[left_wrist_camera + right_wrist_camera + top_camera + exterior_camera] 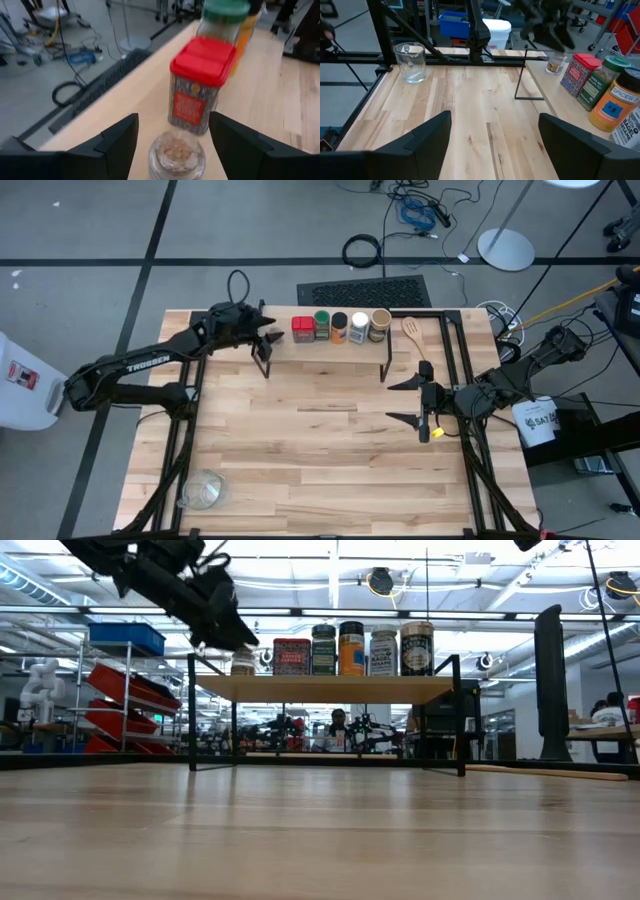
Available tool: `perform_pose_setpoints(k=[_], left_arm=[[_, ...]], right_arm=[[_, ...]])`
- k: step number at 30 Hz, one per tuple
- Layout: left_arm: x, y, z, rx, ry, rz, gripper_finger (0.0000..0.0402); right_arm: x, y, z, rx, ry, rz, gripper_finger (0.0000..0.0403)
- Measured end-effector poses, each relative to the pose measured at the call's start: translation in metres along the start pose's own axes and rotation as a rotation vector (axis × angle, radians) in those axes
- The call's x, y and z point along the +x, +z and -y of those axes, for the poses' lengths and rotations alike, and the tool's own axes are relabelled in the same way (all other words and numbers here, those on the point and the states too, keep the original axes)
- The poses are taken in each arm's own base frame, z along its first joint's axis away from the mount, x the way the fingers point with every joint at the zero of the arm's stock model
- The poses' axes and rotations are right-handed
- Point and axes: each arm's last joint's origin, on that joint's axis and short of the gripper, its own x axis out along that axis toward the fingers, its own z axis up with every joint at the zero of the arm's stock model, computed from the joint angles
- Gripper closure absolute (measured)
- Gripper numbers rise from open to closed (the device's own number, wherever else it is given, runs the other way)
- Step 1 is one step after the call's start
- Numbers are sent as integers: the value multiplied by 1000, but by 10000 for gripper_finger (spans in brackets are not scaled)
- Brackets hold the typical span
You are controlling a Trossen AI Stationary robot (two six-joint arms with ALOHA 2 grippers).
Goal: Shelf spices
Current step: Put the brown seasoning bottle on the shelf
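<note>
The shelf [330, 689] stands at the table's far side with a row of spices on its plank. They are a red square tin [302, 327] and jars with green [322, 324], black [339, 326], white [360, 326] and tan [380, 324] lids. A small clear jar of brownish spice [176, 155] stands on the plank's left end, beside the red tin [199, 85]. My left gripper [173, 120] is open just above this jar, one finger on either side, touching nothing. My right gripper [402, 401] is open over the table's right half.
A wooden spoon [417, 340] lies right of the shelf. A clear glass measuring cup [205, 490] sits at the near left corner. A black mat lies on the floor beyond the far edge. Bare wood [320, 440] stretches between shelf and near edge.
</note>
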Motion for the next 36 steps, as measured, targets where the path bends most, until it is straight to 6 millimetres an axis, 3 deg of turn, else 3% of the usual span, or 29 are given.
perform_pose_setpoints(k=[6,13,25,36], left_arm=[[-25,7,2,16,20,41,150],[-40,-6,3,27,16,-94,152],[-22,-19,2,68,5,-221,229],[-2,-19,0,72,6,-214,281]], right_arm=[[0,-2,0,2,-3,-16,115],[0,-2,0,2,-2,-16,115],[0,-1,0,5,-2,-11,115],[0,-1,0,5,-2,-11,115]])
